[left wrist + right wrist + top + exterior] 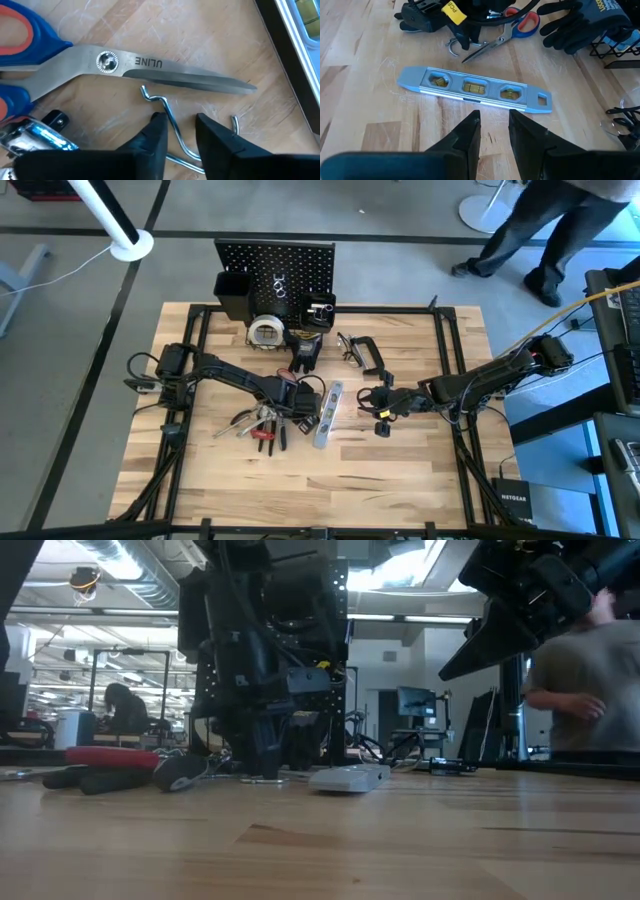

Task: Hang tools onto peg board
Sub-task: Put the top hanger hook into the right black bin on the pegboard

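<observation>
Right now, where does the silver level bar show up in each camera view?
High view: level bar lies mid-table, right of the left gripper.
Low view: pale bar lying centre on the tabletop.
Left wrist: only an edge, far corner.
Right wrist: centre, whole.
Shared landmark: scissors beside it.

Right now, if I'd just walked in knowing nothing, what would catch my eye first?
Probably the left gripper, low over the wooden table, its fingers straddling a bent wire hook just beside the scissors. Next, the silver level lying flat in front of the right gripper. Behind them, the black peg board stands upright at the table's far edge.
</observation>
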